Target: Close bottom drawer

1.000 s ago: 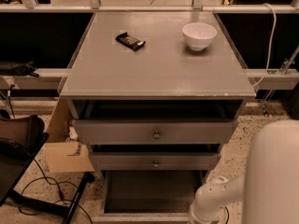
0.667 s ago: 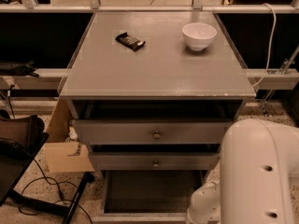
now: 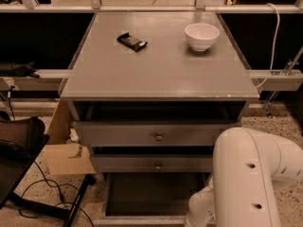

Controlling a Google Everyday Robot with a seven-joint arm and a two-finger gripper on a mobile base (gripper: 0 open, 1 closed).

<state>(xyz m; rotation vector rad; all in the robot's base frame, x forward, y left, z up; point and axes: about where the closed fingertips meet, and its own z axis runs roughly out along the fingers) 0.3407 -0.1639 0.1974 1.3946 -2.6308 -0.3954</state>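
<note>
Grey cabinet [image 3: 161, 74], bottom drawer [image 3: 151, 195] pulled open at its foot, white arm [image 3: 251, 178] near right beside it, gripper out of view past the near edge, its grasp impossible to tell.

A lab: aluminium framing [image 3: 142, 8], trailing cable [image 3: 279, 32], speckled floor [image 3: 284, 122].
</note>
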